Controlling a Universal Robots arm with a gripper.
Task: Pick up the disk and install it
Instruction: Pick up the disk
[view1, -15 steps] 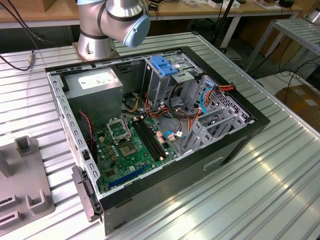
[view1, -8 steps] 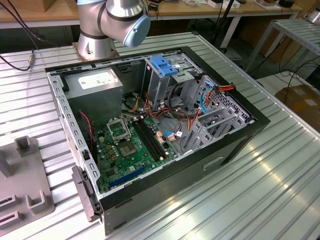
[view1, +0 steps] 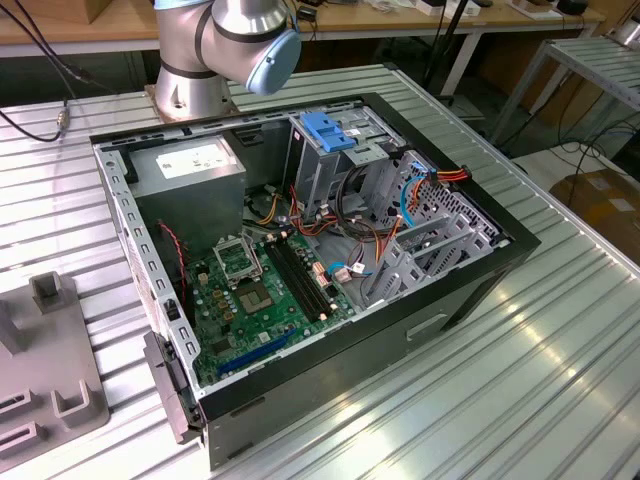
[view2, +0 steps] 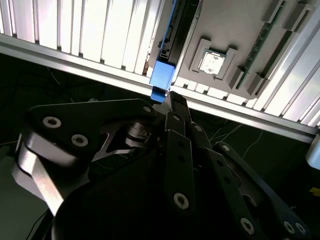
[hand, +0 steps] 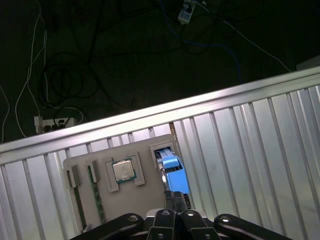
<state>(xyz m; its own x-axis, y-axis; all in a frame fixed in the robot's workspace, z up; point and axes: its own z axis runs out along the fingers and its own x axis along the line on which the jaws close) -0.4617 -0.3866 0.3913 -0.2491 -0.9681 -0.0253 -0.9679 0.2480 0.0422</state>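
As far as I can make out in both wrist views, the fingers (view2: 176, 125) (hand: 184, 202) are pulled in tight with basically no gap between them. They don't look to have hold of anything. Their tips sit right at the blue end of the disk (view2: 163, 72) (hand: 172, 172), so close in the second wrist view that I honestly can't tell if they touch its little blue tab. The disk stands on edge in a slot of a grey fixture plate (view2: 235, 20) (hand: 130, 200), blue carrier end toward the fingers, dark body running away from them. One pocket over there's a processor chip (view2: 210, 61) (hand: 123, 171) lying flat, and past that a green memory stick (view2: 262, 32) (hand: 98, 200) on edge. The plate lies on the ribbed aluminium worktop (view2: 90, 30) (hand: 240, 140) (view1: 480, 400) near its edge, with loose cables (hand: 60, 90) on the dark floor beyond. In the exterior view the arm (view1: 240, 40) rises behind an open computer case (view1: 440, 300) on the worktop. Inside it you can see the green motherboard (view1: 260, 290), a light-blue latch block (view1: 330, 130) up on the drive cage, and a grey box with a white label (view1: 190, 165) in the corner nearest the arm.
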